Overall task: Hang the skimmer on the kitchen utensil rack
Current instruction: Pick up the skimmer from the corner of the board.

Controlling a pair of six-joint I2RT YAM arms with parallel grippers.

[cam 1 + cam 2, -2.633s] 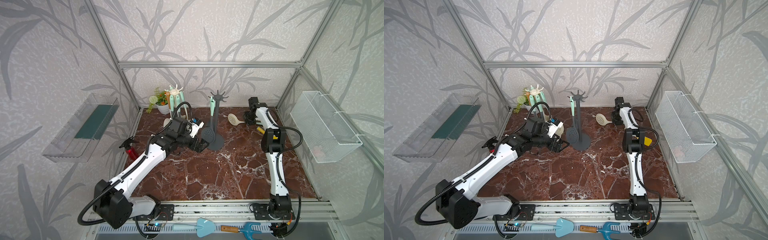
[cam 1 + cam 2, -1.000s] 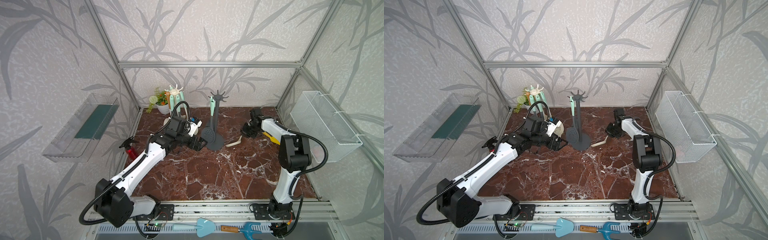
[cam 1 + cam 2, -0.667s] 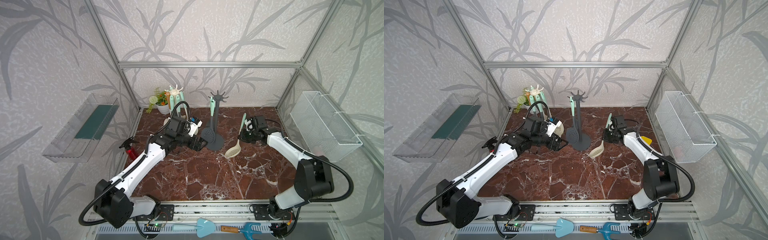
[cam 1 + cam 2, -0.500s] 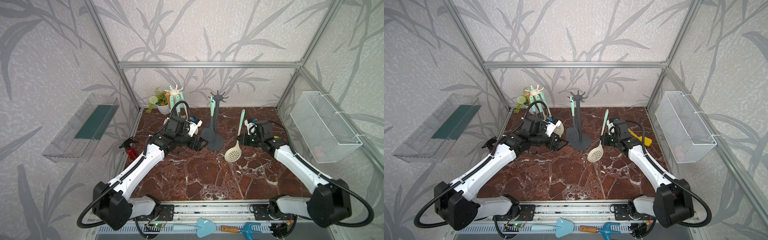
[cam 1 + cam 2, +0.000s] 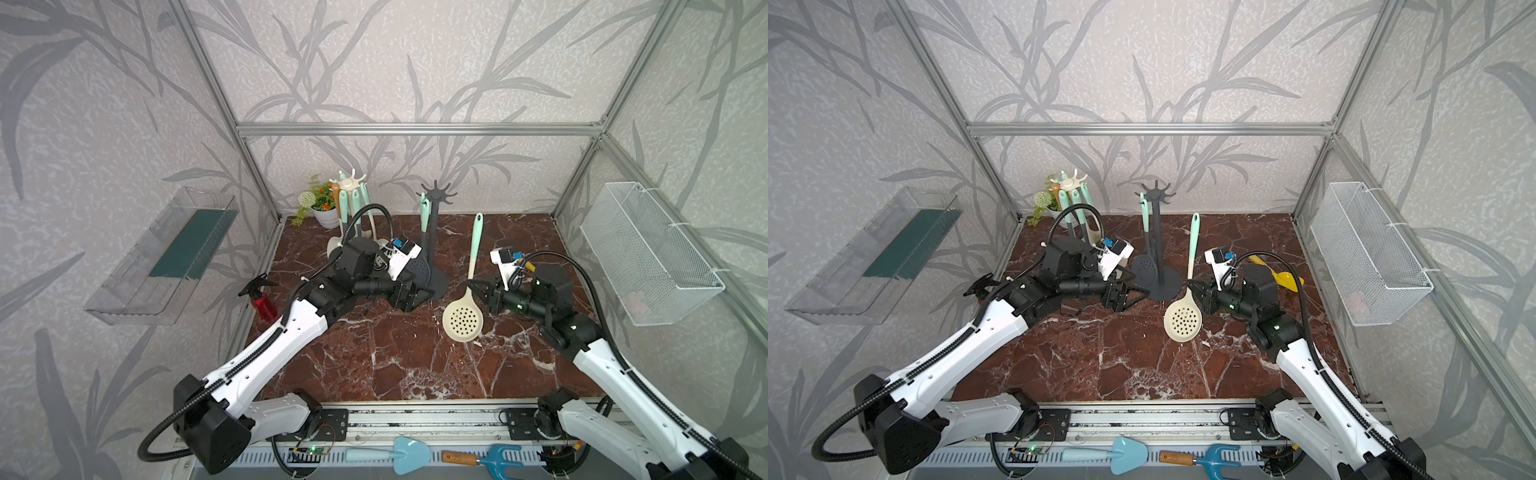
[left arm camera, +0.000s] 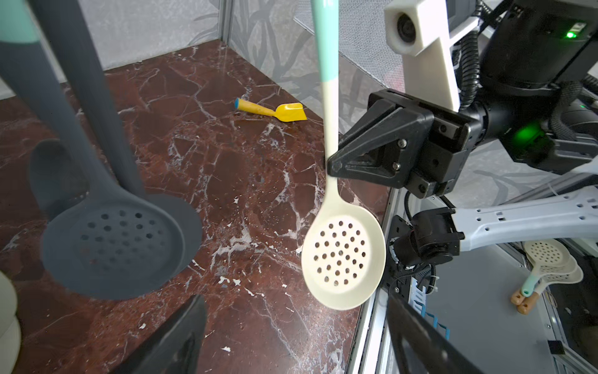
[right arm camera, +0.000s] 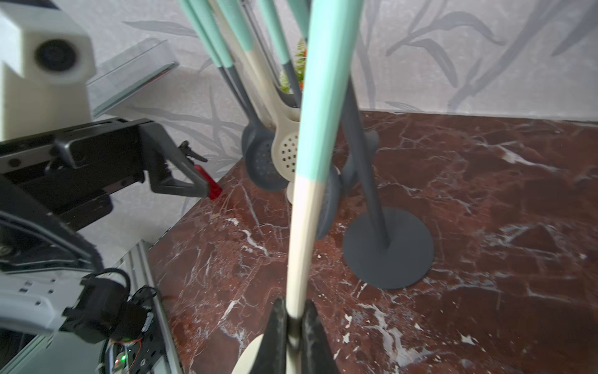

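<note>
The skimmer [image 5: 462, 322] [image 5: 1182, 320] is cream with a mint handle and hangs upright, head down, above the marble floor. My right gripper [image 5: 471, 286] [image 5: 1191, 284] [image 7: 293, 336] is shut on its cream neck just above the head. The left wrist view shows the skimmer [image 6: 343, 255] and that grip from the side. The dark grey kitchen utensil rack [image 5: 434, 232] [image 5: 1157, 232] [image 7: 388, 249] stands just left of it, with a dark skimmer [image 5: 420, 266] [image 6: 113, 246] hanging from one hook. My left gripper [image 5: 409, 297] [image 5: 1129, 297] [image 6: 294, 343] is open and empty by the rack's base.
A cream rack [image 5: 351, 208] with several utensils and a potted plant [image 5: 322, 208] stand at the back left. A red spray bottle [image 5: 262, 299] is at the left edge. A yellow scoop [image 5: 1277, 274] lies behind my right arm. A wire basket [image 5: 648, 249] hangs on the right wall.
My right arm has swung the skimmer from the back right toward the middle and turned it upright, head down, beside the rack. My left arm has barely moved.
</note>
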